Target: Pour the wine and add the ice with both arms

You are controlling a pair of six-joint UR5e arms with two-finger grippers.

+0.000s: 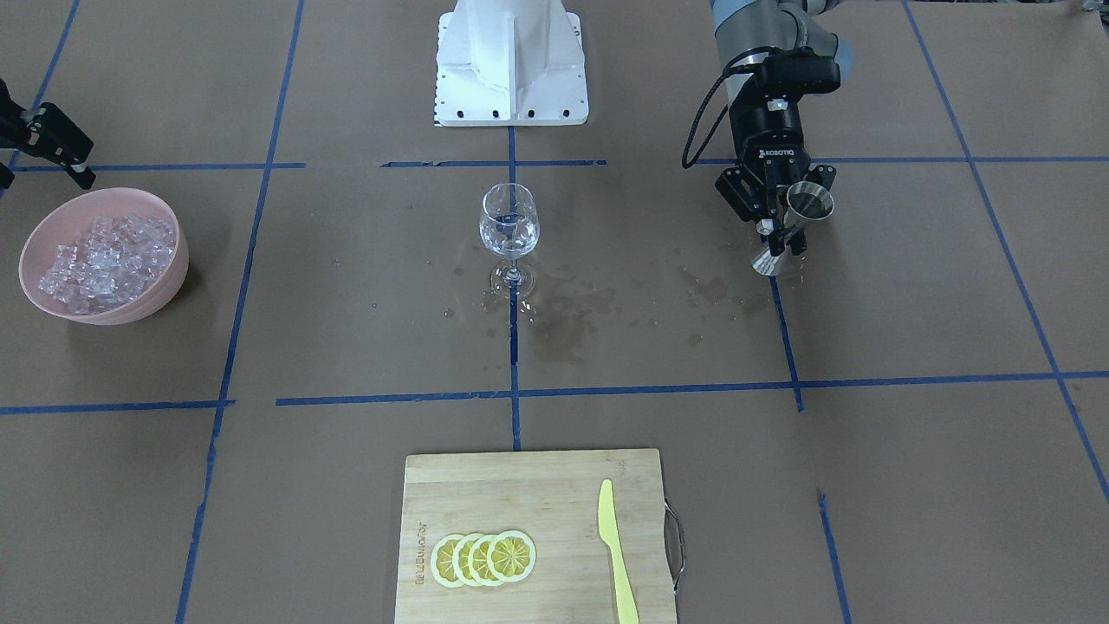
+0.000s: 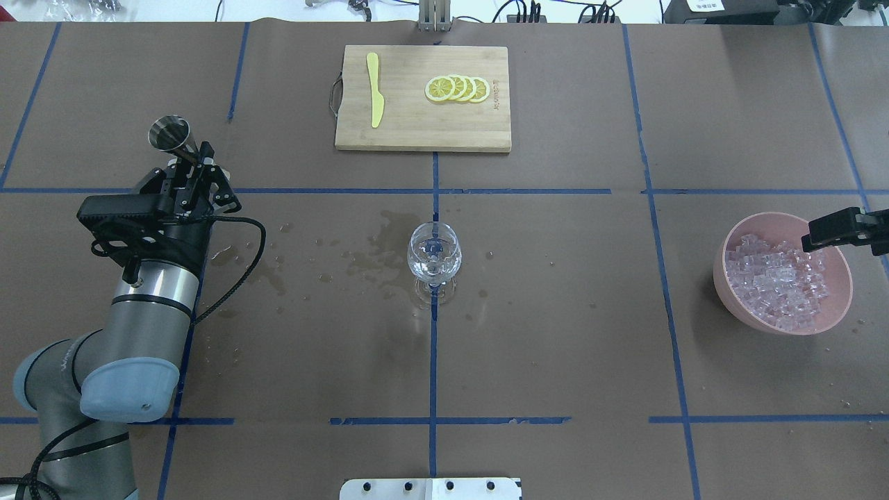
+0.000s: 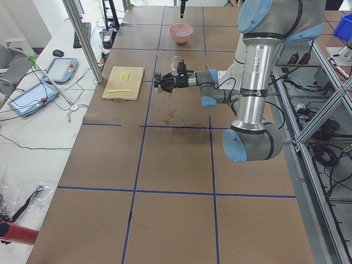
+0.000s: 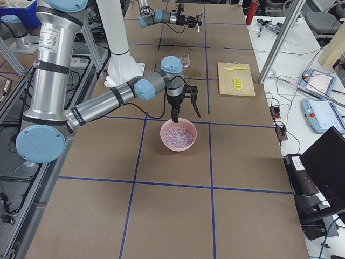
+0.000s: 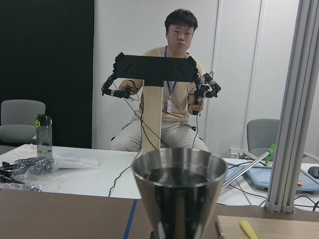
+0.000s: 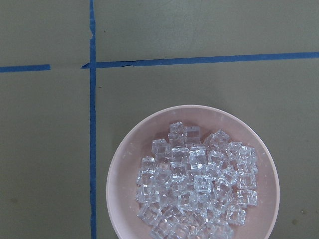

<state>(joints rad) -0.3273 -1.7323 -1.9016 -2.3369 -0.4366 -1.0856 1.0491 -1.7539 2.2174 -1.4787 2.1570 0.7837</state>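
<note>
Many small clear ice cubes lay heaped in a round pink bowl on the tabletop: likely slippery, hard, light; best pinched across flat faces. Above, right claw spread; left claw pinched steel jigger.

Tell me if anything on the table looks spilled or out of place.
Yes. Dark wet patches and droplets stain the brown paper around the wine glass foot and spread toward the left gripper, which holds the jigger. It looks like spilled liquid. Nothing else stands out.
</note>
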